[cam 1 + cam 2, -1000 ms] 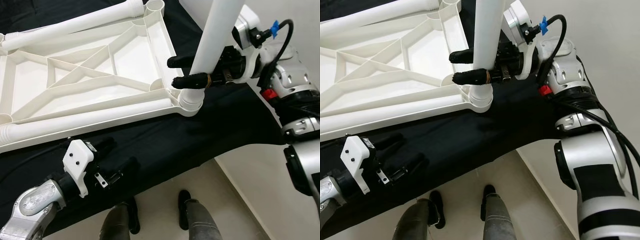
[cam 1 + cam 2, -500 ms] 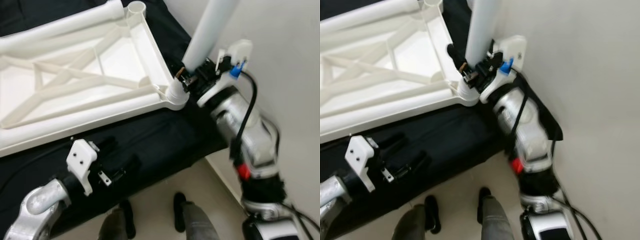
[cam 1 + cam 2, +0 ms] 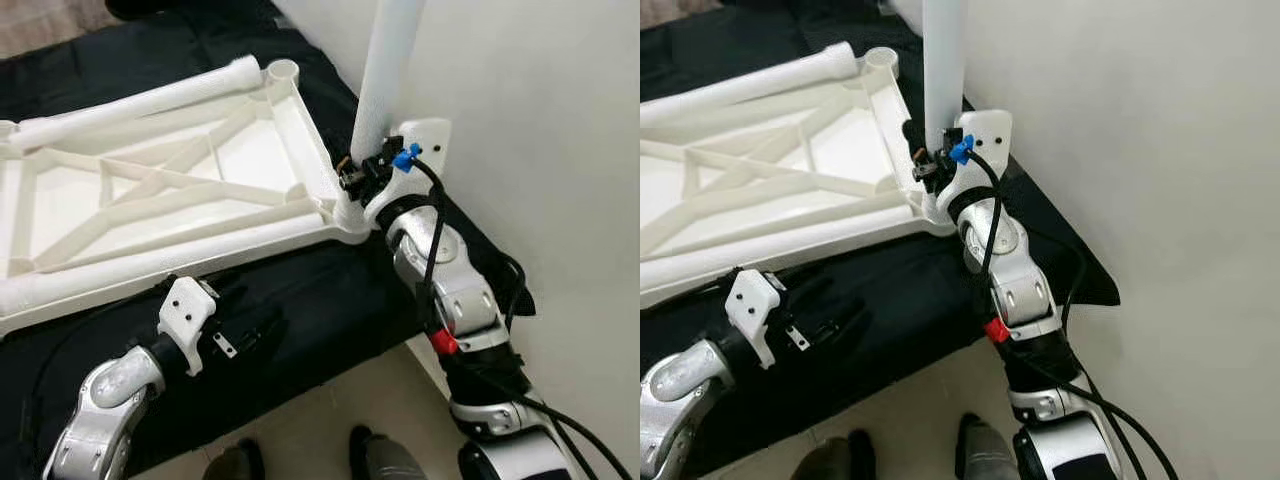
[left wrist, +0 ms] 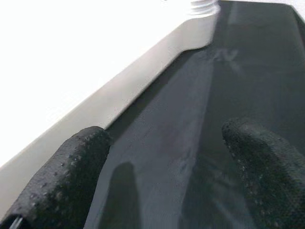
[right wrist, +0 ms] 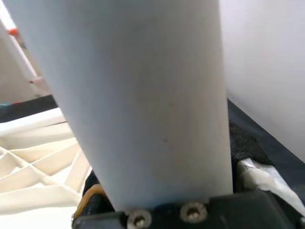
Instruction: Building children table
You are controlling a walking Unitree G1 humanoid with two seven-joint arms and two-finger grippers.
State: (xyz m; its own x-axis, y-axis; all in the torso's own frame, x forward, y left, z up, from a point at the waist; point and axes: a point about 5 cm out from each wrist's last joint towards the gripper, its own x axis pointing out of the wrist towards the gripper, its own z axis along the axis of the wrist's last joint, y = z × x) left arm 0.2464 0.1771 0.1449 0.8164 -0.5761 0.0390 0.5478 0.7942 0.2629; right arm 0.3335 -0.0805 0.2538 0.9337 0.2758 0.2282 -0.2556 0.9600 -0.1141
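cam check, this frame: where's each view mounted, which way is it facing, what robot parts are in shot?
Left eye view: head, looking down at the upturned white tabletop on black cloth; both arms, right pincer on the upright white leg.
Right eye view: same head camera, same scene.
Left wrist view: along the open left pincer over the cloth, beside the tabletop's edge.
Right wrist view: pressed against the leg; the pincer's base with screws at the frame's foot.
Shared: leg and tabletop in both eyes and right wrist.

Count: one white tabletop frame [image 3: 170,190]; three white legs: one upright [image 3: 388,80], two lying along it [image 3: 140,100], [image 3: 150,262]. Two grippers: left [image 3: 245,335], right [image 3: 352,178].
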